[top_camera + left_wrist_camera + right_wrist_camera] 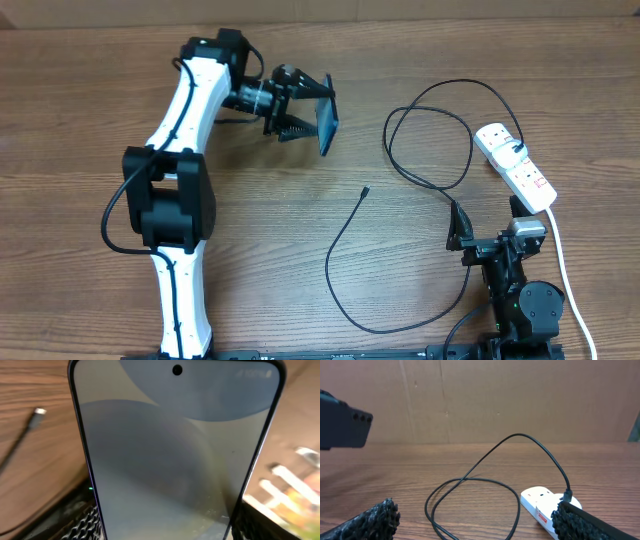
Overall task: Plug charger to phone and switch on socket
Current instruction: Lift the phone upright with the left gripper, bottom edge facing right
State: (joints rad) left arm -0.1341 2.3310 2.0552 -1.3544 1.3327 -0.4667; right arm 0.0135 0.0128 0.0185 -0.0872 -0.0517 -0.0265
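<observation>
The left end effector (305,108) is pinching the slim rectangular smartphone with a pale grey-blue screen and dark edges (327,125). It holds the phone off the brown wood-grain worktop (260,230), tipped up on its edge, near the middle of the far edge. In the left wrist view the phone's screen (175,460) fills most of the frame between the ribbed black fingers (87,525).

The long thin black charger cable (345,235) has its small connector tip lying free near the middle of the worktop, well apart from the phone. From there it curves toward the near edge, runs up the right side, makes a loop, and ends at its plug in the white elongated power strip with red switches (515,165). The strip lies beside the right edge, and its thick white cord (562,265) trails toward the near right corner.

The right end effector (488,220) sits by the near right corner with its fingers (375,517) spread wide and holding nothing. The cable loop (470,480) and the end of the strip (540,505) lie ahead of it.
</observation>
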